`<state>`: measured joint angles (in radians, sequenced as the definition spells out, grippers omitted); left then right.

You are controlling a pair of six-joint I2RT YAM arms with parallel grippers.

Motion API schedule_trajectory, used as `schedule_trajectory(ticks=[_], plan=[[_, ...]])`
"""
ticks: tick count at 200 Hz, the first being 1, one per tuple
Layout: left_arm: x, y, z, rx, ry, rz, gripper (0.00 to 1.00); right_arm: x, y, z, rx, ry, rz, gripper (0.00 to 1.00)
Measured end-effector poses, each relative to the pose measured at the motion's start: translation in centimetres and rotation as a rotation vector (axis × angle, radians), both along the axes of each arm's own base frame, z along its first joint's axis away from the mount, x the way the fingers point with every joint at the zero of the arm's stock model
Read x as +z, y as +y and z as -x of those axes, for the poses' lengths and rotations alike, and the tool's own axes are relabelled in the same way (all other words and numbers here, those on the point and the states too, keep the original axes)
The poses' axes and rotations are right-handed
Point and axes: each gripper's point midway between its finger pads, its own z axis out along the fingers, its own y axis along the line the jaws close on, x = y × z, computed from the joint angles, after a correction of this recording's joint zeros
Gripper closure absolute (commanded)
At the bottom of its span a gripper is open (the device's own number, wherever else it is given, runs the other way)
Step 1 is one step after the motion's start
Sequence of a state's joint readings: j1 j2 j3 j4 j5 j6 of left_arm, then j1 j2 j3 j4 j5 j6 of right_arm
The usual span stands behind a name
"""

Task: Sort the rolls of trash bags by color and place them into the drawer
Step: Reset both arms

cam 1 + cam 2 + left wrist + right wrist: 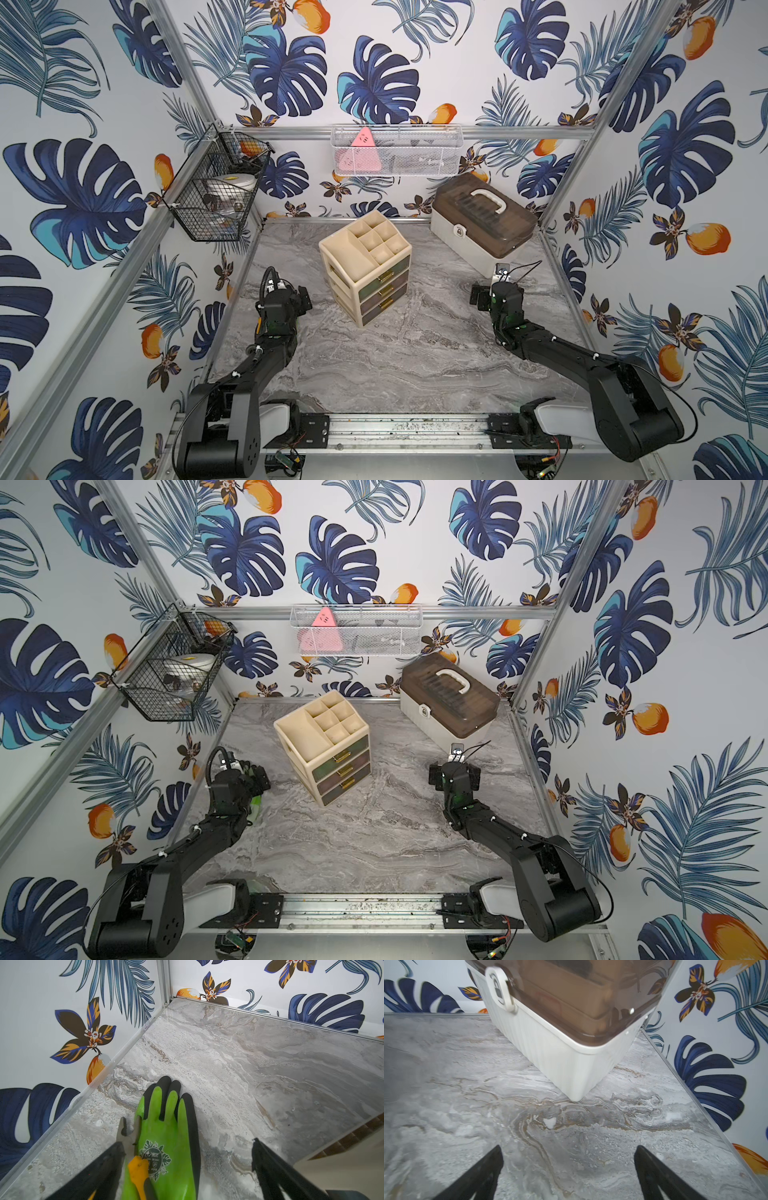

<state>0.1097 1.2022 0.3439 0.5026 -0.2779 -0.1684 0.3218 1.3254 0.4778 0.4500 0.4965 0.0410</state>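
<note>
I have both pincers spread wide and empty. My left pincer hangs over a green work glove and orange-handled pliers lying on the marble surface. My right pincer faces the lidded storage box. The cream drawer unit stands mid-surface, its three drawers shut.

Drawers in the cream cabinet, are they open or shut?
Shut. In both top views all three drawers sit flush in the cream cabinet front, none pulled out.
</note>
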Motion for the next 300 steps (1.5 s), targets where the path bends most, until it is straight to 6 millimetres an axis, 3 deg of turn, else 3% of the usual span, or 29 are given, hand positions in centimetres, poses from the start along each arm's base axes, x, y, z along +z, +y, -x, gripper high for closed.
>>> schedule_trajectory(ticks=[45,84,109,134,145,162,207,253,300], plan=[[-2.1,-0.3,-0.8,-0.033,-0.007,-0.026,0.01,-4.1,-1.7,0.1,-0.054,0.051,0.065,0.0],[-2.0,-3.1,-1.8,-0.126,-0.06,-0.021,0.01,-4.0,-2.2,-1.2,-0.063,-0.01,0.06,0.0],[-4.0,-5.1,-2.1,-0.191,-0.054,-0.025,0.01,-5.7,-3.0,-0.6,-0.059,-0.005,0.065,0.0],[-5.8,-5.4,-2.1,-0.2,-0.037,-0.038,0.01,-5.0,-4.1,-1.6,-0.077,-0.069,0.011,0.0],[-5.3,-5.7,-2.6,-0.21,-0.049,-0.041,0.01,-5.7,-4.3,-1.8,-0.074,-0.035,0.008,0.0],[-3.9,-5.9,-3.7,-0.211,-0.099,-0.049,0.01,-5.0,-3.6,-2.6,-0.041,-0.068,-0.016,0.0],[-3.0,-7.3,-5.5,-0.266,-0.094,-0.092,0.01,-5.3,-3.4,-2.7,-0.027,-0.051,-0.024,0.0],[-3.6,-7.5,-5.9,-0.295,-0.058,-0.076,0.01,-5.2,-4.2,-3.1,-0.035,-0.056,-0.057,0.0],[-4.1,-7.8,-5.9,-0.322,-0.031,-0.078,0.01,-5.2,-3.7,-3.2,-0.011,-0.054,-0.069,0.0]])
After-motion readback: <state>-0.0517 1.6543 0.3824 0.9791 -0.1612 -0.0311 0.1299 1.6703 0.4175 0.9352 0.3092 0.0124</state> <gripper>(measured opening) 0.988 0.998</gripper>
